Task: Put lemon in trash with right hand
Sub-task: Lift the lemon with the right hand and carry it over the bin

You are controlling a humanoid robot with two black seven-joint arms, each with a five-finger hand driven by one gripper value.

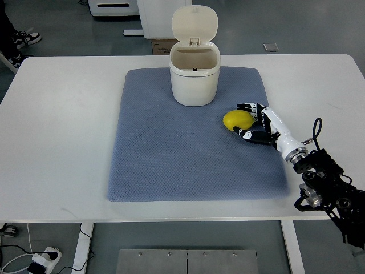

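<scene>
reaching in from the right side, the right hand (254, 121) sits at the end of a white and black arm. its black fingers (246, 107) are closed in, some on the far side of the lemon (238, 120) and some on the near side. the yellow lemon is right at the fingertips, just to the left of the hand. the fingers touch the lemon. they are closed around it. the lemon lies on the blue mat (165, 154), and the hand is low over the same mat.

up and to the left of the hand stands the trash can (194, 80). it is cream white and round. its lid (195, 24) is flipped up and back, so the top is open. the trash can is near the lemon but not touching it.

the mat lies flat on a white table (57, 125). past the far edge of the table, way off to the left of the hand, a person's shoes (23, 39) show on the floor.
</scene>
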